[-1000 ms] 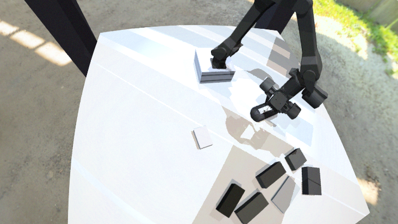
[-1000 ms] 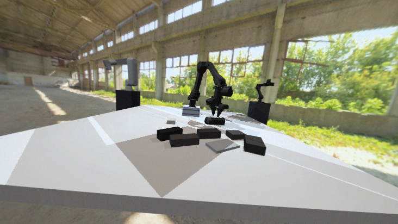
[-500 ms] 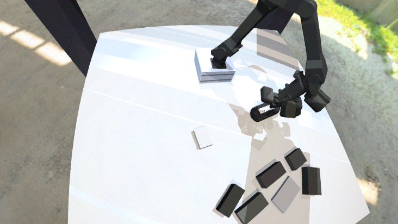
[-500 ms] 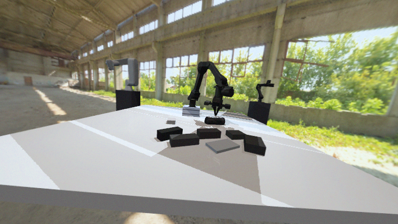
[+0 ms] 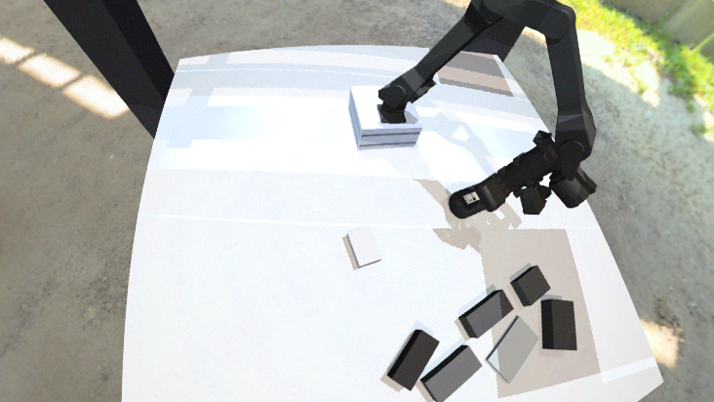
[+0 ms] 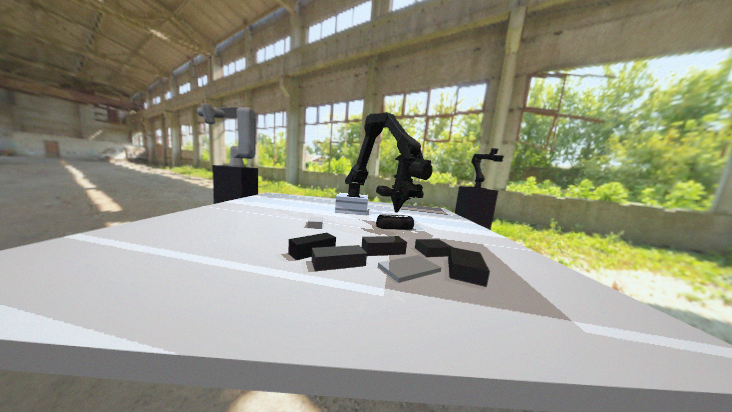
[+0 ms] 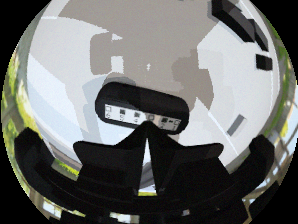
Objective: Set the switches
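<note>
Controller unit [image 5: 460, 209] [image 6: 395, 222] [image 7: 142, 95] is what I have under the arm [image 5: 572, 74] [image 6: 363, 148], lying on the table [image 5: 239, 300] [image 6: 204, 307] [image 7: 50, 45] with its label [image 5: 470, 198] [image 7: 136, 116] facing up, so the underside is toward the table and the rocker switches are out of my sight. The unit is a long dark body with rounded ends. Through the wrist camera, the squares run from 6 on the left to 1 on the right: I read 6 as empty, 5 and 4 filled, 2 filled and 1 empty. The square between 4 and 2 looks empty to me, but the fingertips crowd it and I can't make out its number.

My pincer [image 5: 487, 197] [image 6: 396, 209] [image 7: 147, 124] is closed with nothing in its grip, tips together and pointing down over the unit. From these angles I cannot tell whether they touch it.

In the exterior view, five dark blocks [image 5: 485, 313] [image 6: 384, 245] [image 7: 232, 20] sit nearer the camera than the unit, with a flat grey plate [image 5: 513, 349] [image 6: 409, 268] among them. A small pale tile [image 5: 364, 246] [image 6: 314, 224] [image 7: 236, 126] lies apart from that group. My arm stands on a pale layered base block [image 5: 359, 100] [image 6: 351, 205].
</note>
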`<state>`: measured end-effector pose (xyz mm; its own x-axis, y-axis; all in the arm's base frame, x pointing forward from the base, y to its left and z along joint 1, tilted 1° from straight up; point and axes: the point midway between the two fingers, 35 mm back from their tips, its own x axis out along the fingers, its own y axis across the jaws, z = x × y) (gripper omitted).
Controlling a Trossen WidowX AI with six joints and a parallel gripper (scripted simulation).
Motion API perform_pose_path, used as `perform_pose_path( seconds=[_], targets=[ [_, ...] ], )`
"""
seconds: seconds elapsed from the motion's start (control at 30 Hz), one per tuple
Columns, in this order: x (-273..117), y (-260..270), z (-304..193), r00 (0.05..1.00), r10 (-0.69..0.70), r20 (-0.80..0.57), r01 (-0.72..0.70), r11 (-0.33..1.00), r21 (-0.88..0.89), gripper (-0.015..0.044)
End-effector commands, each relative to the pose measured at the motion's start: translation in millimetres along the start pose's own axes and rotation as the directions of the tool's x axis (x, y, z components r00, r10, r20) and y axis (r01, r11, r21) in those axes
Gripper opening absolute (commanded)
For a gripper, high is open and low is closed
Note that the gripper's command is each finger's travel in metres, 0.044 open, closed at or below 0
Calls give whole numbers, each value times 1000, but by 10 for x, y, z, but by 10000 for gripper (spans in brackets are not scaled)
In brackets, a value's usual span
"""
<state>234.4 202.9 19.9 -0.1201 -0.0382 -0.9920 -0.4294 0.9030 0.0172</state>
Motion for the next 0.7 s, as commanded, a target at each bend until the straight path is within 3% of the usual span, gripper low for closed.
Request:
perform_pose_path(
  seconds=[0.0,0.33,0.67],
  targets=[
    [-66,17,78,999,15,-47,-38,828,-560,0],
    [-109,4,108,995,17,-97,-96,381,-919,0],
    [-153,-10,137,989,22,-146,-139,-191,-972,0]
  ],
)
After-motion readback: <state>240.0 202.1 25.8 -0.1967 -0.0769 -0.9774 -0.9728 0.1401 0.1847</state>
